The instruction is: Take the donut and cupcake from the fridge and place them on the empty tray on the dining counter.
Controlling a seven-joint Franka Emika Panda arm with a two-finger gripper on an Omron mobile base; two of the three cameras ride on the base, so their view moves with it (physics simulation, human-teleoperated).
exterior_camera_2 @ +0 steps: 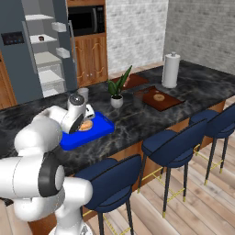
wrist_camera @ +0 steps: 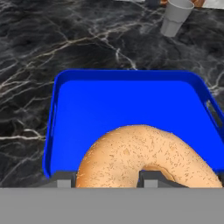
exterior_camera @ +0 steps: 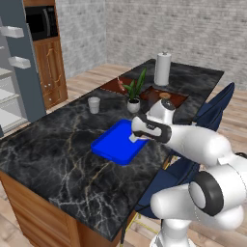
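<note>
Grey cup (exterior_camera: 94,104) near potted plant (exterior_camera: 133,94); paper-towel roll (exterior_camera: 162,69); microwave (exterior_camera_2: 86,19).

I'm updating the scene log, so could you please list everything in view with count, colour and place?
donut: one, speckled tan, in the gripper over the tray
tray: one, bright blue, on the dining counter
dining counter: one, black marble
cup: one, grey, beyond the tray
plant: one, green, white pot
paper towel roll: one, white, far end
brown trays: two, reddish, near the roll
stools: three, navy, along the counter
fridge: one, slate-grey, door open
microwave: one, black, in wooden cabinet
gripper: one, shut on donut
</note>
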